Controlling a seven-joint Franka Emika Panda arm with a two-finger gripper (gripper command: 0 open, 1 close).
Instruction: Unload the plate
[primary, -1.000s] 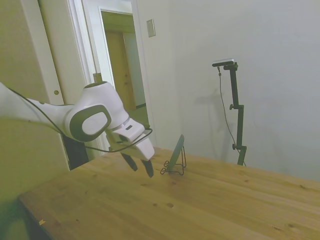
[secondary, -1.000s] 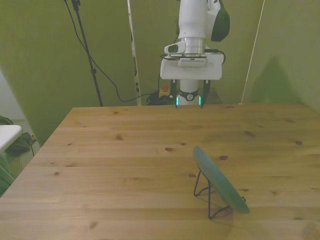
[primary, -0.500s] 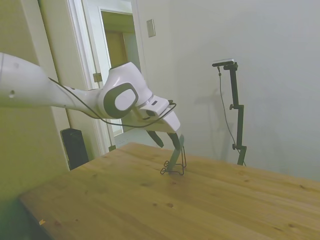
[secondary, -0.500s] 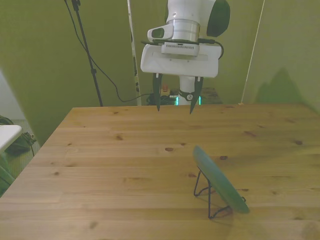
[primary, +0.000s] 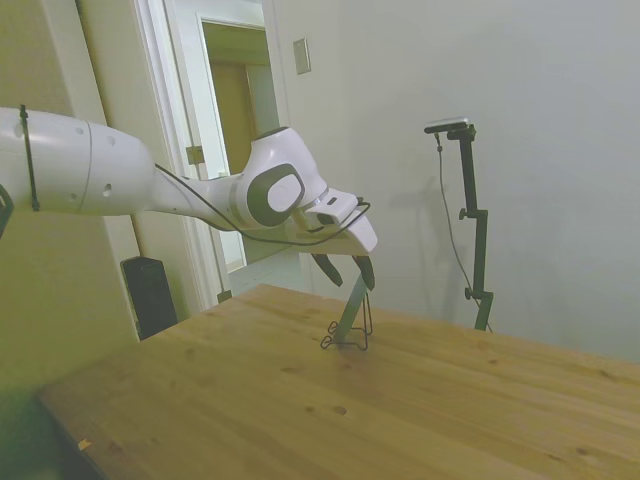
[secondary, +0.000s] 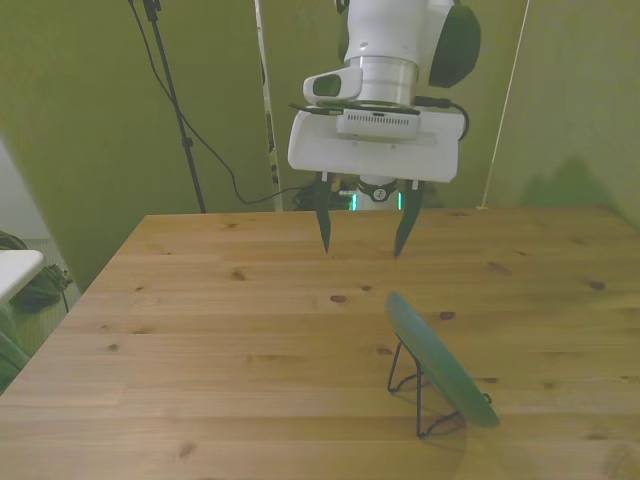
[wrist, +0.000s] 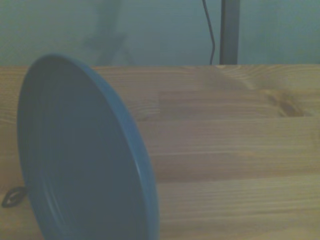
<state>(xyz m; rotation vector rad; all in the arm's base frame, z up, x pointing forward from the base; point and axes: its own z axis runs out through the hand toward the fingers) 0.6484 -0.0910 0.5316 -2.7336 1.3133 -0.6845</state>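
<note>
The small dark green plate (secondary: 440, 360) leans tilted in a thin black wire stand (secondary: 412, 388) on the wooden table (secondary: 220, 340), toward the front view's right. In the side view the plate (primary: 351, 302) shows as a grey-green sliver on its stand (primary: 346, 338). My gripper (secondary: 361, 238) hangs open in the air above and behind the plate, with nothing between its two dark fingers. From the side the gripper (primary: 347, 273) sits just above the plate's top edge, apart from it. The plate's face (wrist: 75, 160) fills much of the wrist view.
A doorway (primary: 245, 150) and a white wall stand behind the table in the side view. Black cables (secondary: 185, 120) hang behind the table's far edge in the front view. Bare wood (secondary: 200, 370) lies beside the stand.
The arm has swung from low near the table up and toward the plate. Its gripper now hangs just above the plate's top edge, still open.
</note>
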